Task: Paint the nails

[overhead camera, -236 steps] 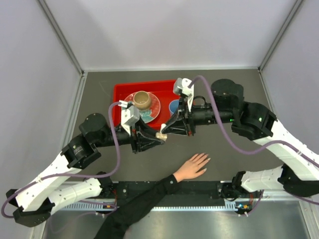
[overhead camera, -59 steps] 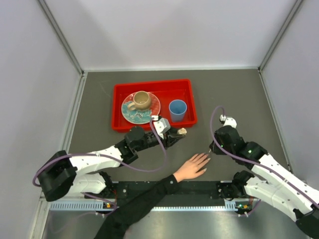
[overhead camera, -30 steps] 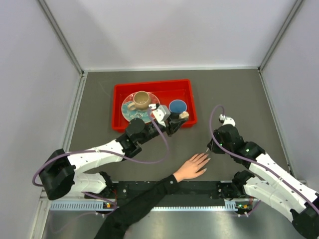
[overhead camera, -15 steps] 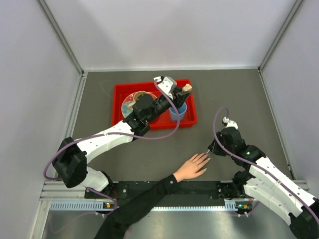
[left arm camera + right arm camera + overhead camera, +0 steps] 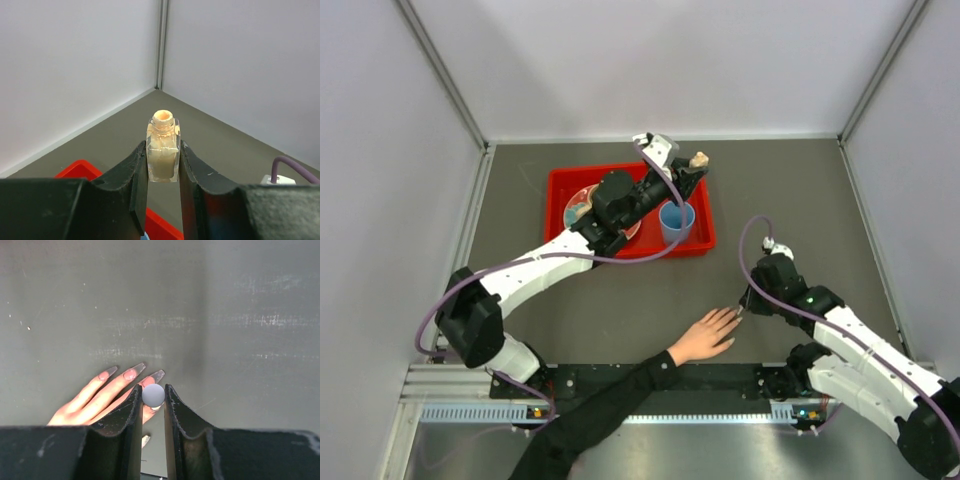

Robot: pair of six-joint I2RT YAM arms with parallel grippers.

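Observation:
A light-skinned hand [image 5: 705, 338] with a black sleeve [image 5: 600, 412] lies flat near the front edge, fingers spread toward the right. Its long pale nails [image 5: 135, 371] show in the right wrist view. My right gripper [image 5: 744, 303] is right at the fingertips, shut on the round grey brush cap [image 5: 153, 395]; the brush below it is hidden. My left gripper [image 5: 691, 166] is raised over the far right corner of the red tray, shut on an open bottle of beige nail polish [image 5: 163, 150], held upright.
A red tray [image 5: 558, 182] stands at mid table with a patterned plate [image 5: 580, 200], partly hidden by my left arm, and a blue cup [image 5: 676, 222]. Grey walls close in the table on three sides.
My left arm has swung the polish bottle from beside the hand away, over the tray to its far right corner. My right gripper has come down to the fingertips.

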